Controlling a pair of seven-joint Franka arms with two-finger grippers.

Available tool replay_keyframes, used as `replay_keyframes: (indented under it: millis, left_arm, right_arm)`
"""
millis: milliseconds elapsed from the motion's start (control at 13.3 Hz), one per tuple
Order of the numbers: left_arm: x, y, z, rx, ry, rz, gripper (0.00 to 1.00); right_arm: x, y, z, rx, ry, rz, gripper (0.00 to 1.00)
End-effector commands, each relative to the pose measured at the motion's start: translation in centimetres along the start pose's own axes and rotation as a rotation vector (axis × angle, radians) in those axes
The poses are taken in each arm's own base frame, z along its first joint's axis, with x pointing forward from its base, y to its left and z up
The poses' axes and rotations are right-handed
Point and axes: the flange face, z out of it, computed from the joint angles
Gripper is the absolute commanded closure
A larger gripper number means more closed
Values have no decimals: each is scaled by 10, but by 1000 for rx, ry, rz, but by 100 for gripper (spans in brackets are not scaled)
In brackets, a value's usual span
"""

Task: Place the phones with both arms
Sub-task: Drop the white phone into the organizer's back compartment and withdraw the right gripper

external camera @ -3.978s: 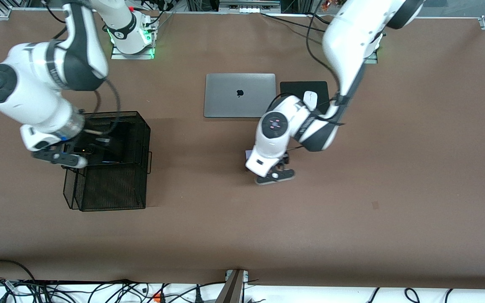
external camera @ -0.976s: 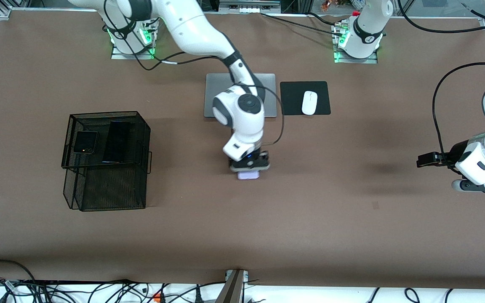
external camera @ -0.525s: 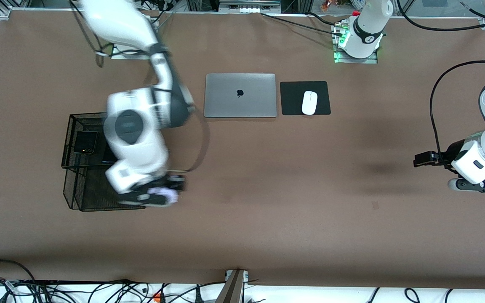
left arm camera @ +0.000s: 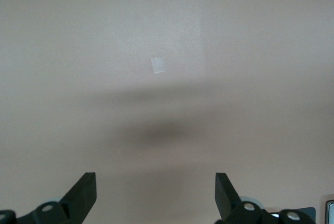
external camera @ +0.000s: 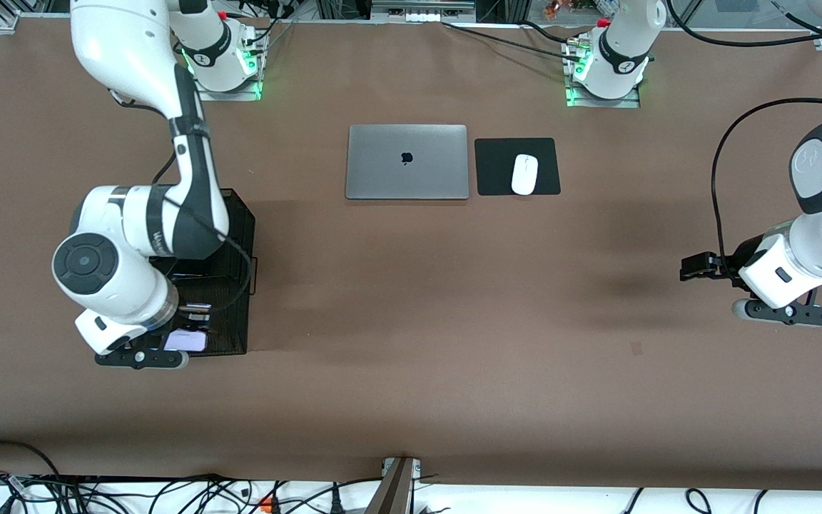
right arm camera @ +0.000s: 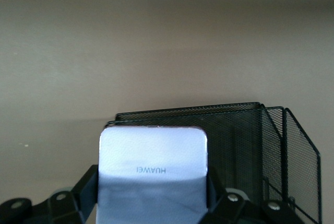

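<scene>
Since the earlier frame the right gripper (external camera: 168,351) has carried the lilac phone (external camera: 185,340) from mid-table to over the black mesh basket (external camera: 240,285), clamped on it (release remains). The left gripper (external camera: 782,314) waits, jaws wide, over bare table.

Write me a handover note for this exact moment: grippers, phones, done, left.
Right gripper: shut on the white/lilac phone, over the lower tier of the black mesh rack at the right arm's end of the table.
Left gripper: open, empty, waiting over bare table at the left arm's end.
The rack's upper tier is hidden by the right arm, so what lies there cannot be seen now.
No phone lies loose on the table; the laptop and mouse are not part of the job.
Left: release the white/lilac phone in the rack, then pull the right arm clear.
</scene>
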Motion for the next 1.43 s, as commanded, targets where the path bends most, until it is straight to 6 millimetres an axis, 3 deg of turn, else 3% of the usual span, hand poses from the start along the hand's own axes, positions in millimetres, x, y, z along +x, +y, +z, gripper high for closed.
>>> replay_keyframes:
  millis: [0,375,450,525,676,751,1051,1351]
  left_arm:
    - [-4,25,-7,6,2,20,0]
    - [-5,35,-6,58,-8,38,0]
    - [-7,32,-8,60,-3,32,0]
    - [-7,34,-8,61,-6,35,0]
    - [-8,33,-11,67,-2,17,0]
    - [-8,31,-11,60,0,14,0]
    - [-9,31,-14,60,3,11,0]
    - [-33,33,-54,62,-6,7,0]
  right_arm:
    - [-18,30,26,60,-6,-29,86]
    - [-38,68,63,108,-67,-12,86]
    - [-39,76,65,108,-71,-20,81]
    - [-39,84,67,109,-74,-11,65]
    - [-39,85,68,114,-75,-4,17]
    - [-39,84,68,125,-73,4,5]
    - [-36,86,61,132,-66,7,0]
    - [-16,98,7,138,-78,2,0]
